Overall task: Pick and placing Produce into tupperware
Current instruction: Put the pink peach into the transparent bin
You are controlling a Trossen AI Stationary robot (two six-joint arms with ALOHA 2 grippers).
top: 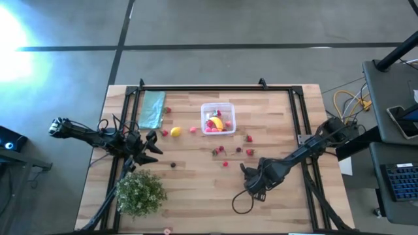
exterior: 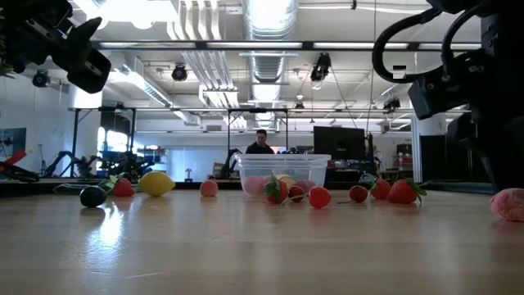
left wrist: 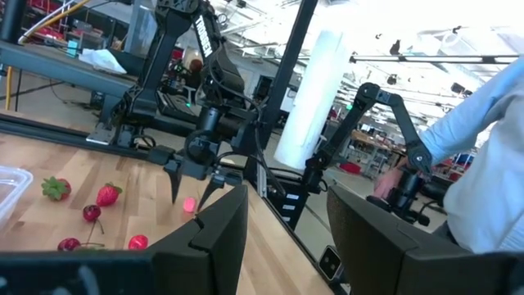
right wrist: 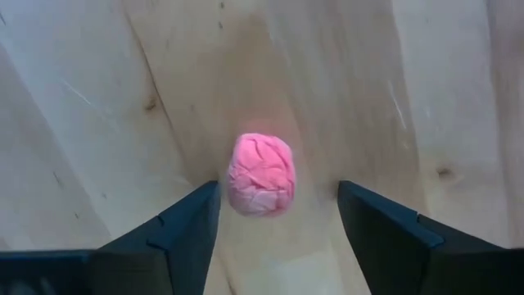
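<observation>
The clear tupperware (top: 217, 119) sits at the table's far middle with a banana and red pieces inside. Loose produce lies around it: a lemon (top: 175, 131), a dark piece (top: 173, 164), and strawberries (top: 249, 151) and cherries (top: 219, 150). My right gripper (right wrist: 278, 197) points down, open, over a pink berry piece (right wrist: 260, 174) that rests on the wood. Its fingers stand on either side of the piece without touching it, as the left wrist view also shows around that piece (left wrist: 190, 205). My left gripper (top: 153, 145) hovers open near the table's left side, beside the lemon.
A teal cloth (top: 153, 108) lies flat at the far left. A green leafy bush (top: 140, 191) stands at the near left, just below my left arm. One pink piece (top: 167, 230) lies at the near edge. A person sits far behind the table (exterior: 260, 143).
</observation>
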